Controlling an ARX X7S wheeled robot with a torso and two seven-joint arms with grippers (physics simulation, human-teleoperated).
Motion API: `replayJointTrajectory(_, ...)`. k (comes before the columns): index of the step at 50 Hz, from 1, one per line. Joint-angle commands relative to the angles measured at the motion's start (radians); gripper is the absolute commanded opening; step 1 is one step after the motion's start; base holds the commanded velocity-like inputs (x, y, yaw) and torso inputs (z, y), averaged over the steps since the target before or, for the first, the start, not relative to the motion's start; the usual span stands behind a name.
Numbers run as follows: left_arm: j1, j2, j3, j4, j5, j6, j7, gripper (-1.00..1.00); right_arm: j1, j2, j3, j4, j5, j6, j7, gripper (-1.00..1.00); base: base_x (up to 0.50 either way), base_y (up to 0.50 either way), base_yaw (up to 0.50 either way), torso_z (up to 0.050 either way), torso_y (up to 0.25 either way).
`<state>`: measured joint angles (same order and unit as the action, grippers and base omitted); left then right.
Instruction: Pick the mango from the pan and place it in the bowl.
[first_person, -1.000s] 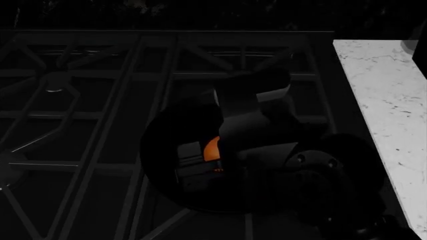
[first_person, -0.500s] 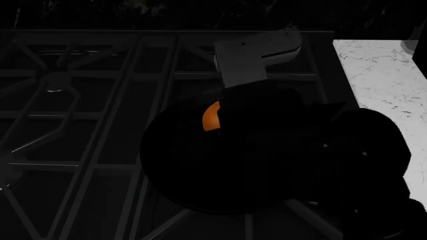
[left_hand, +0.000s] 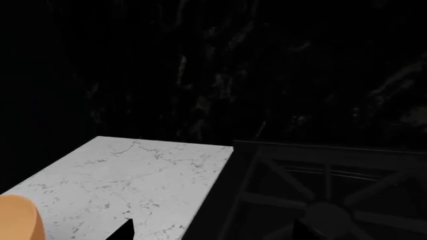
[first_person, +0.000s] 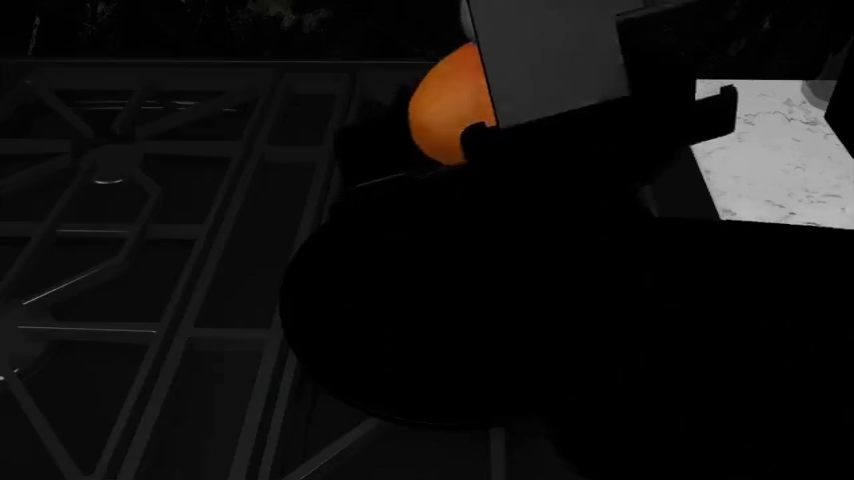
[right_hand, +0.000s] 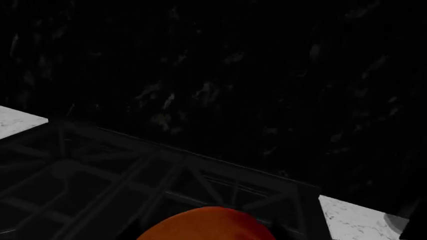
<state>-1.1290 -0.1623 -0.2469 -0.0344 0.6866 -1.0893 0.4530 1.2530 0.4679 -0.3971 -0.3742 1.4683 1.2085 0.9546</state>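
Clearly the mango (first_person: 441, 100) is up off the pan (first_person: 400, 330) now, held in the right gripper (first_person: 467, 125), whose fingers I can barely make out against the dark; its orange-red skin fills the near edge of the right wrist view too (right_hand: 207, 225). The pan sits black and round on the stove grate (first_person: 160, 200), near the stove's right edge. To do the carry well, I'd say the arm should stay high enough to pass over the pan's rim and grate bars, keep its grip steady, and let go only once low inside the bowl (left_hand: 17, 220). That bowl shows only as an orange-tan curve at the corner of the left wrist view, on a white marble counter (left_hand: 133, 185) beside the stove. Another marble counter (first_person: 787, 160) lies right of the stove. I cannot see the left gripper, so its state is unknown. The right arm's own bulk hides most of the pan.
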Motion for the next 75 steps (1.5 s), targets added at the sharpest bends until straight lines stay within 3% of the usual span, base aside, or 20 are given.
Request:
replayJointTrajectory(1,0.020,0.022,-0.022,0.018,0.004,0.005,0.016,1.00,-0.079,0.053,0.086,-0.222,-0.040,-0.054,-0.017,-1.00,0.00,0.00,0.00,0.000,0.000)
replayJointTrajectory(10,0.046,0.020,-0.011,0.074,0.007,-0.003,0.029,1.00,-0.183,0.101,0.114,-0.378,-0.093,-0.103,-0.011,-1.00,0.00,0.00,0.00,0.000,0.000)
replayJointTrajectory(24,0.142,0.052,-0.064,0.253,-0.088,0.140,0.035,1.00,-0.292,0.158,0.123,-0.559,-0.260,-0.170,-0.037,-1.00,0.00,0.00,0.00,0.000,0.000)
replayJointTrajectory(38,0.181,0.050,-0.071,0.339,-0.104,0.179,0.014,1.00,-0.336,0.193,0.048,-0.644,-0.504,-0.217,-0.025,-1.00,0.00,0.00,0.00,0.000,0.000)
replayJointTrajectory(41,0.184,0.047,-0.075,0.349,-0.098,0.164,0.012,1.00,-0.321,0.241,-0.054,-0.672,-0.608,-0.277,0.011,-1.00,0.00,0.00,0.00,0.000,0.000)
replayJointTrajectory(43,0.184,0.046,-0.075,0.355,-0.096,0.155,0.011,1.00,-0.307,0.275,-0.107,-0.671,-0.609,-0.333,0.050,-1.00,0.00,0.00,0.00,0.000,0.000)
replayJointTrajectory(53,0.183,0.042,-0.060,0.367,-0.092,0.136,0.010,1.00,-0.354,0.333,-0.113,-0.662,-0.633,-0.482,0.025,-1.00,0.00,0.00,0.00,0.000,0.000)
replayJointTrajectory(75,0.181,0.033,-0.050,0.376,-0.098,0.112,0.000,1.00,-0.339,0.358,-0.137,-0.643,-0.618,-0.500,0.052,-1.00,0.00,0.06,0.00,0.000,0.000)
